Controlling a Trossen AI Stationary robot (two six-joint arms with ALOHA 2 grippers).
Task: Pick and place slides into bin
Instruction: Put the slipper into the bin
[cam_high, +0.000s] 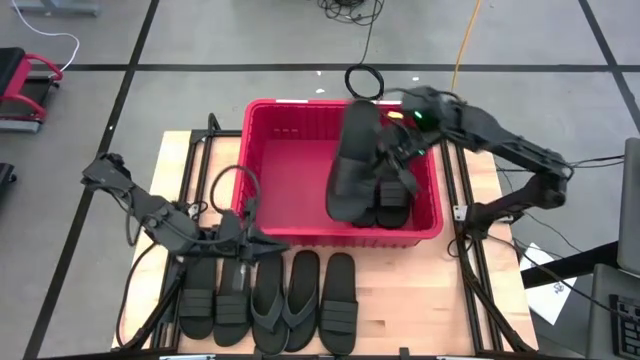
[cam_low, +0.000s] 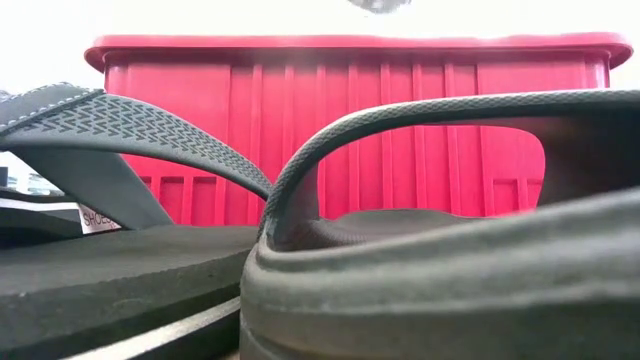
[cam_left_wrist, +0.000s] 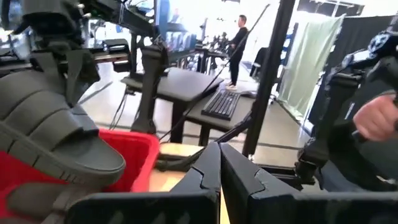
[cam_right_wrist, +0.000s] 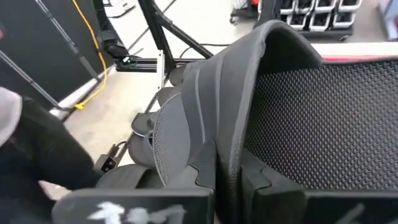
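Note:
The red bin (cam_high: 290, 135) stands at the table's middle far side. My right gripper (cam_high: 393, 152) is over the bin's right half, shut on a black band-strap slide (cam_high: 352, 160) held up in the air above the bin. Other black slides (cam_high: 396, 198) lie on the bin's floor by its right wall. On the table in front of the bin lie three band-strap slides (cam_high: 198, 300) (cam_high: 232, 298) (cam_high: 339, 300) and two flip-flops (cam_high: 268, 312) (cam_high: 301, 298). My left gripper (cam_high: 262, 240) is shut and empty at the bin's near left corner. My right gripper pinches the slide's strap at its edge, near the side of the slide. One finger lies on the strap's outer face and one finger (cam_right_wrist: 267, 180) inside the strap, over the patterned footbed. The fingers come from the table's right. The slide is tilted on edge; its near end shows above the bin.
The low view shows a flip-flop (cam_low: 100, 210) and a band-strap slide (cam_low: 450, 260) close in front of the bin's near wall (cam_low: 350, 110). Cables (cam_high: 235, 190) lie by the bin's left wall. A person's hand (cam_left_wrist: 378, 118) shows beyond the table's right side.

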